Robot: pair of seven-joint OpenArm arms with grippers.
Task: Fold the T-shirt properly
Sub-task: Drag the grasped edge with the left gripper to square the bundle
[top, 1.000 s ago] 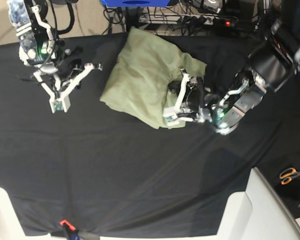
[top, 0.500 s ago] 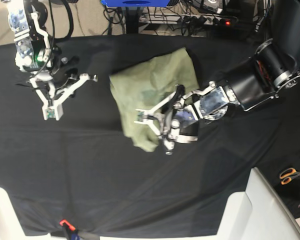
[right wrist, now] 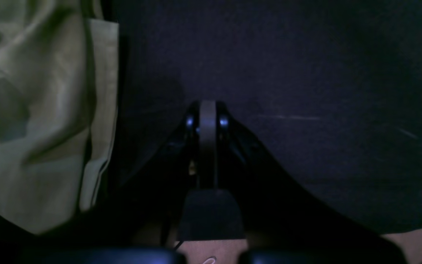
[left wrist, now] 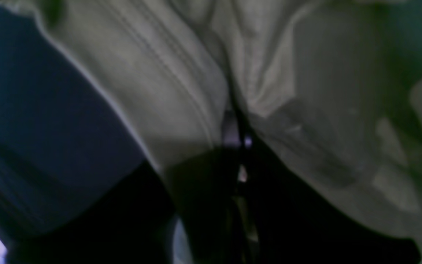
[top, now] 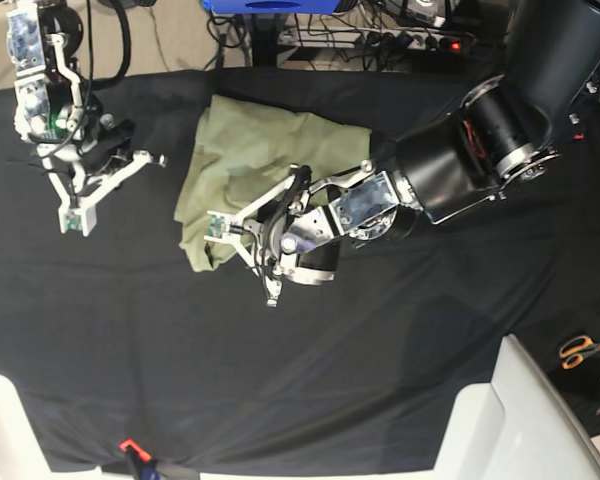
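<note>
Lying bunched at about eleven o'clock on the black table cloth (top: 400, 340), the T-shirt (top: 245, 150) is pinched at its lower edge by the left gripper (top: 217, 228); the right gripper (top: 72, 218), closed and empty, is parked at its nine o'clock.

So the T-shirt (top: 245, 160) is lying bunched up on the table cloth (top: 400, 360), toward the back and a bit left of centre in the base view. The left gripper (top: 220, 228) is sitting at the shirt's front edge, reaching in from the right and touching the fabric. The right gripper (top: 72, 220) is hanging out over the cloth on the far left, apart from the shirt. Scissors (top: 580, 351) are lying off at the right edge, and cables (top: 380, 40) are running behind the table.
</note>
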